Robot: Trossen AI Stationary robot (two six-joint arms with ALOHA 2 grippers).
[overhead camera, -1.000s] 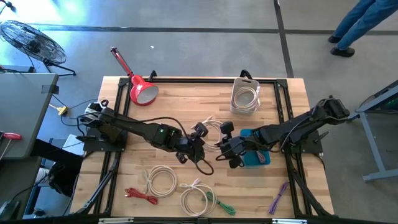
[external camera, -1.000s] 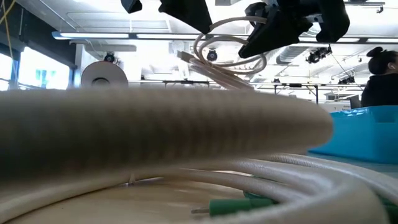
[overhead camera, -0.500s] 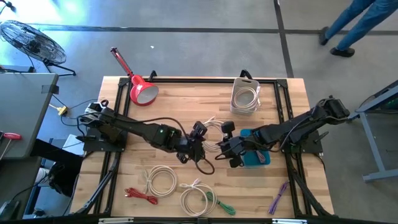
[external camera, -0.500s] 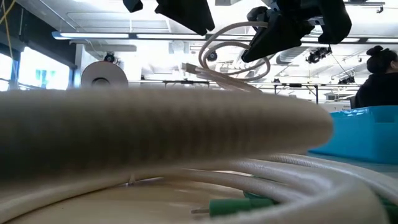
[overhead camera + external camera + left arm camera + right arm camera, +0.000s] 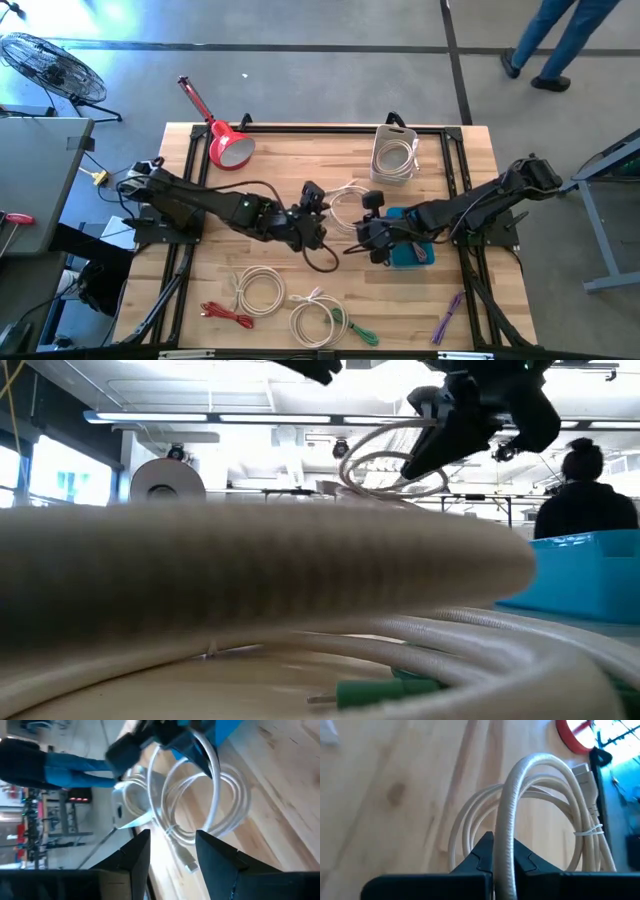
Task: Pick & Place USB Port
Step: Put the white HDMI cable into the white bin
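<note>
- Near edge of table (image 5: 470, 160): five loose cables. White coil (image 5: 258, 292) left of centre, red cable (image 5: 228, 314) by its near left, white coil and green cable (image 5: 322, 322) at centre. Purple cable (image 5: 446, 316) toward near right corner.
- Low view: a blurred white coil (image 5: 250, 580) fills the foreground; blue bin (image 5: 590, 570) on the right.
- Centre of table: right gripper (image 5: 366, 243) clamped shut on the USB cable (image 5: 345, 205), a white tied coil. Coil is lifted clear of the wood, hanging from the fingers (image 5: 485, 852) (wrist and low views agree).
- Left gripper (image 5: 318, 226) just beside the coil on its left, fingers (image 5: 135, 855) apart, nothing between them.
- Blue bin (image 5: 410, 252) right of centre, partly under the right arm.
- Far edge: clear container (image 5: 395, 155) with white cable inside, right of centre. Red lamp (image 5: 228, 146) toward far left corner.
- Beyond table: a person's legs (image 5: 560, 45) on the floor; fan (image 5: 45, 65) off the far left corner.
</note>
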